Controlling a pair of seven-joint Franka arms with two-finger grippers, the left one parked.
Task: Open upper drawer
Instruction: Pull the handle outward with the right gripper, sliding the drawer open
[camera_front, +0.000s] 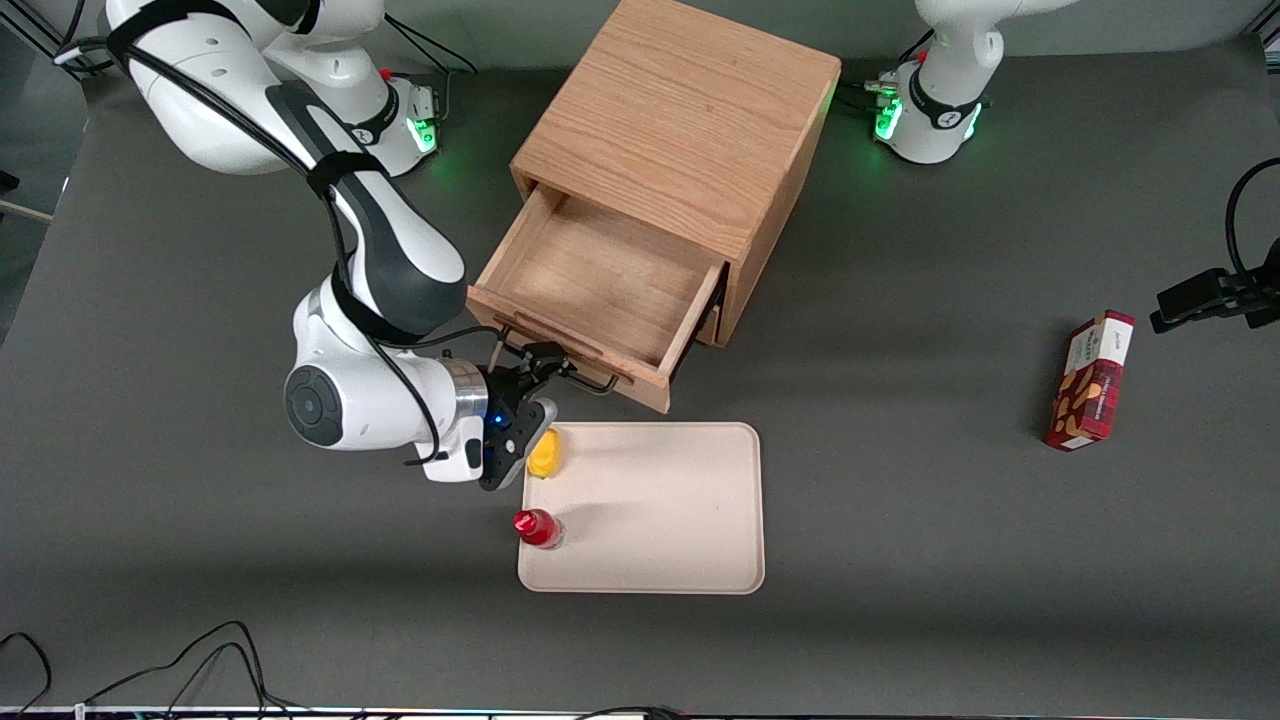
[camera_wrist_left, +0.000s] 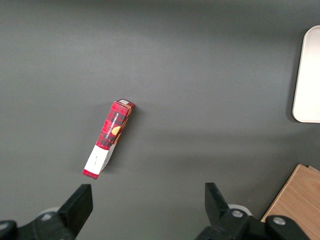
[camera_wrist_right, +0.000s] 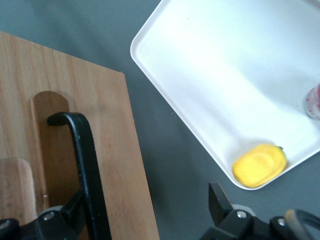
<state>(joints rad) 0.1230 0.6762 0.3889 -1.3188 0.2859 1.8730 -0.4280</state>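
Observation:
The oak cabinet (camera_front: 690, 120) stands in the middle of the table. Its upper drawer (camera_front: 600, 275) is pulled well out, and its bare inside shows. The drawer's long black wire handle (camera_front: 585, 378) runs along the front, which faces the front camera. My right gripper (camera_front: 535, 385) is at the handle's end toward the working arm, and it is open. In the right wrist view the handle (camera_wrist_right: 85, 160) and drawer front (camera_wrist_right: 115, 150) lie between the spread fingers (camera_wrist_right: 217, 200) of the gripper (camera_wrist_right: 145, 212). The lower drawer is hidden under the upper one.
A beige tray (camera_front: 700, 500) lies just in front of the open drawer, holding a yellow object (camera_front: 545, 453) and a red-capped bottle (camera_front: 537, 527). A red plaid box (camera_front: 1090, 380) lies toward the parked arm's end and shows in the left wrist view (camera_wrist_left: 109, 137).

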